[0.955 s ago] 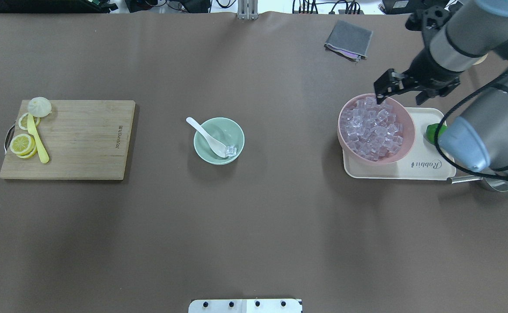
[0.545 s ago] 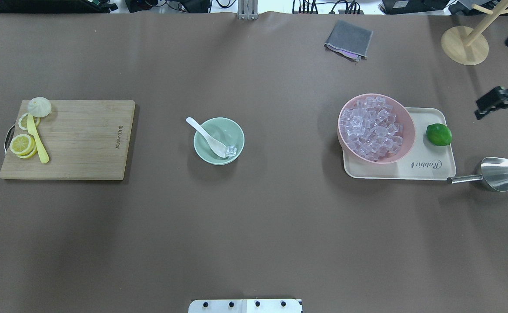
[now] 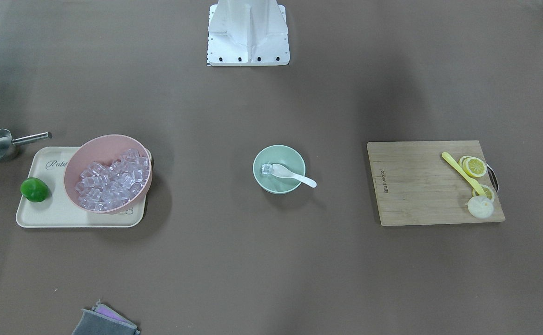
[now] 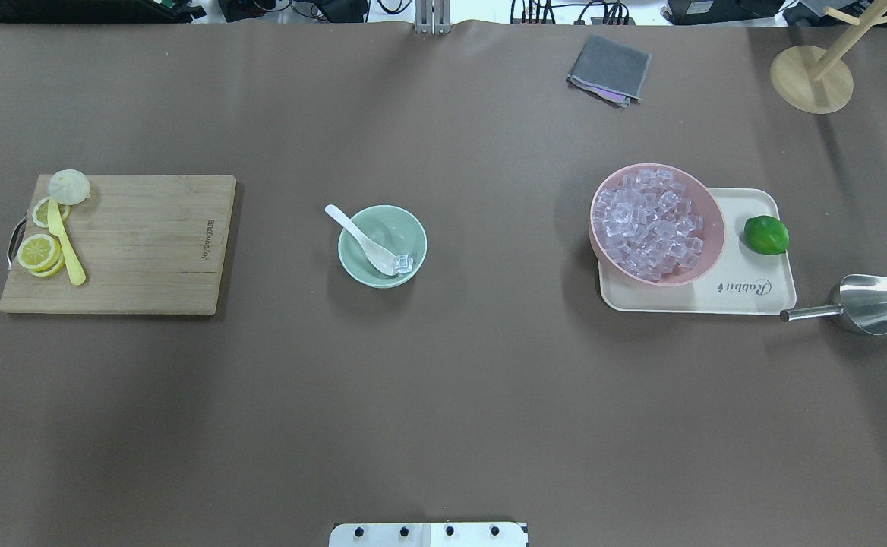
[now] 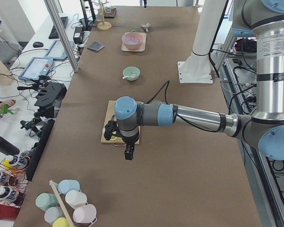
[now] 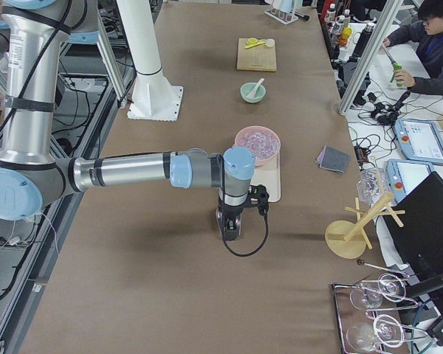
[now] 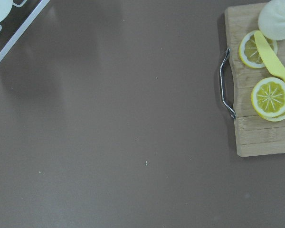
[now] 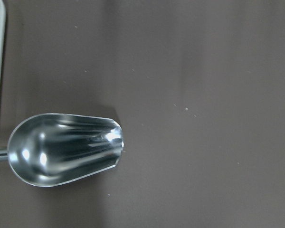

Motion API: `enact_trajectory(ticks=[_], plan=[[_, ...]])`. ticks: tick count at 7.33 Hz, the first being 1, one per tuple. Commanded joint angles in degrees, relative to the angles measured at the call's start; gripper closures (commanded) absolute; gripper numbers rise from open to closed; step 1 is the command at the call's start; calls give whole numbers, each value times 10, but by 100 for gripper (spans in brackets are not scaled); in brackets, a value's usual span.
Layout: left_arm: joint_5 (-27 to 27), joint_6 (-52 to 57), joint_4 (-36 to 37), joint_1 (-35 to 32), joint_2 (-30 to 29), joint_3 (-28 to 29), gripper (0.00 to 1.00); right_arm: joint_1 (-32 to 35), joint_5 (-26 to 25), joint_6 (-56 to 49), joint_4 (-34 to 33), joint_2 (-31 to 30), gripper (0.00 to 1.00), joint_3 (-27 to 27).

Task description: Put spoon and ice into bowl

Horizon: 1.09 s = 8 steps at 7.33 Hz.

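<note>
The mint-green bowl [image 4: 405, 224] stands mid-table, also seen in the front view [image 3: 290, 153]. The white spoon [image 4: 356, 235] lies in it, scoop inside and handle over the rim, and shows in the front view [image 3: 294, 176] too. One clear ice cube [image 4: 403, 264] sits in the bowl beside the scoop. Both grippers are outside the overhead and front views. My left gripper [image 5: 128, 153] hangs near the cutting board's end. My right gripper [image 6: 229, 228] hangs beyond the tray. I cannot tell whether either is open or shut.
A pink bowl [image 4: 717, 251] full of ice cubes stands on a cream tray [image 4: 755, 296] with a lime [image 4: 766, 235]. A steel scoop [image 4: 872, 304] lies right of the tray. A cutting board [image 4: 140, 243] with lemon slices lies left. A grey cloth [image 4: 609, 68] and wooden stand [image 4: 812, 80] are far back.
My right arm has pulled away from above the pink bowl, moved right and left the overhead view. The bowl, spoon and ice cube have not moved.
</note>
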Motion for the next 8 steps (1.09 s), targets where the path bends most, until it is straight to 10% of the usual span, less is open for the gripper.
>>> enact_trajectory(ticks=[1,8], plan=[[0,1,-2,0,2,-25,1,38,2,-8,2,-33,0,12],[-1,1,-3,0,12,-20,1,38,1,-45,2,-32,0,19]])
